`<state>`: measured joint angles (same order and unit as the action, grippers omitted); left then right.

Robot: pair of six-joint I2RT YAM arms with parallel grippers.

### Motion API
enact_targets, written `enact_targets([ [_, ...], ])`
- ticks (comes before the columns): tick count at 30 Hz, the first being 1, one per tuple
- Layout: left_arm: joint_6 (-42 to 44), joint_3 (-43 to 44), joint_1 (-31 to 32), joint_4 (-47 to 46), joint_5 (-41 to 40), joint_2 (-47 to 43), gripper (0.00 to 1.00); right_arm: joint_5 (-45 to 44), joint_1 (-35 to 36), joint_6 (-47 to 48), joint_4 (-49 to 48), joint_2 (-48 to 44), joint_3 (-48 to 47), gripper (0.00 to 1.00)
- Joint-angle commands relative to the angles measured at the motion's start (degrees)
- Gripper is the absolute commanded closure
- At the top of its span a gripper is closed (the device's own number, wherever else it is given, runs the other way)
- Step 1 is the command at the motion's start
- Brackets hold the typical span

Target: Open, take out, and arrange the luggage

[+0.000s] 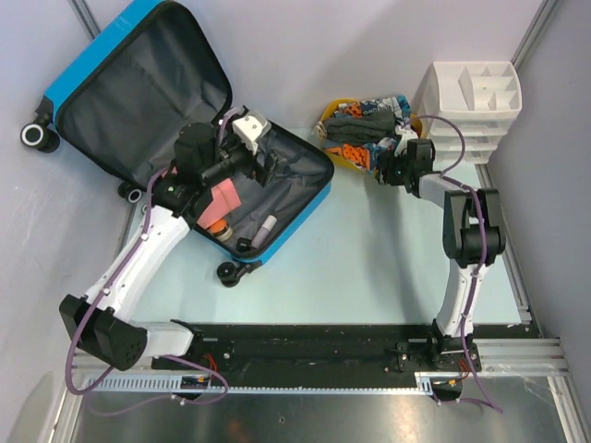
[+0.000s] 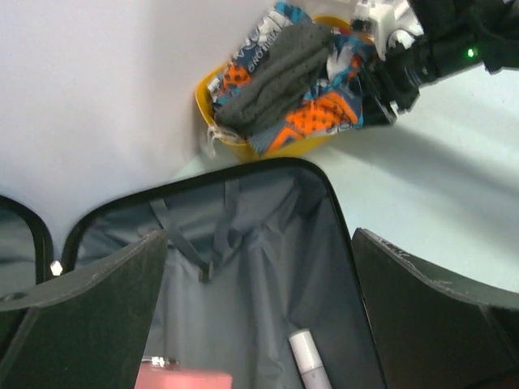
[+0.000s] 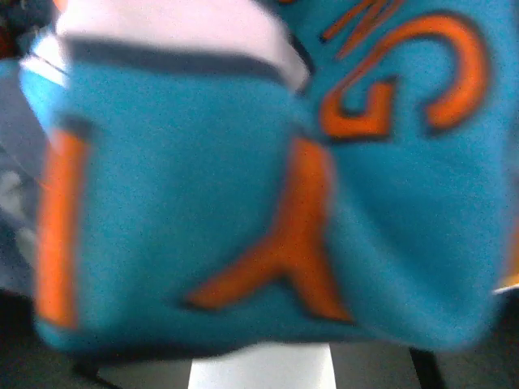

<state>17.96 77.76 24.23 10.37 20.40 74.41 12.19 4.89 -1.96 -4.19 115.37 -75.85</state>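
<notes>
The luggage (image 1: pixel 92 65), a bright-blue hard-shell suitcase, lies open at the left, both halves showing dark grey lining (image 2: pixel 243 267). In its nearer half lie a pink pouch (image 1: pixel 224 198), a white tube (image 1: pixel 266 228) and a small orange item (image 1: pixel 219 228). My left gripper (image 1: pixel 263 161) hovers open over that half; between its fingers (image 2: pixel 89 316) I see only lining, the white tube (image 2: pixel 308 361) and the pink pouch (image 2: pixel 182 378). My right gripper (image 1: pixel 395 166) is down among the clothes (image 1: pixel 369 125) in the yellow tub (image 1: pixel 332 115). Teal cloth with orange letters (image 3: pixel 243 203) fills the right wrist view and hides its fingers.
A white drawer organizer (image 1: pixel 471 101) stands at the back right, next to the tub. The suitcase's black wheels (image 1: pixel 37 137) stick out at its left corner. White walls close in the back and sides. The black base rail (image 1: pixel 323 346) runs along the near edge.
</notes>
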Motion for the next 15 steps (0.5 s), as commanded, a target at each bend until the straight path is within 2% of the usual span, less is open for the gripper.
enact_targets([
  [1, -4.2, -2.9, -2.7, 4.8, 1.0, -2.7, 0.0, -2.3, 0.2, 1.8, -12.5, 5.7, -10.3, 0.41],
  [6, -1.8, -3.0, -4.7, 9.6, -0.6, -2.8, 0.0, 0.2, 0.3, -0.2, -13.1, 15.2, -21.4, 0.41],
  [9, -4.8, -3.0, -8.0, 10.5, 0.3, -2.4, 0.0, -0.8, 0.7, 0.3, -12.8, 17.2, -26.6, 0.39],
  [12, -6.9, -3.4, -11.4, 10.5, 0.3, -2.7, 0.0, 0.4, 0.5, 1.5, -9.7, 15.3, -27.6, 0.39],
  [15, -9.7, -3.0, -12.6, 11.7, -2.5, -3.5, 0.0, 3.5, -0.1, 1.8, -3.7, 8.6, -23.0, 0.36],
])
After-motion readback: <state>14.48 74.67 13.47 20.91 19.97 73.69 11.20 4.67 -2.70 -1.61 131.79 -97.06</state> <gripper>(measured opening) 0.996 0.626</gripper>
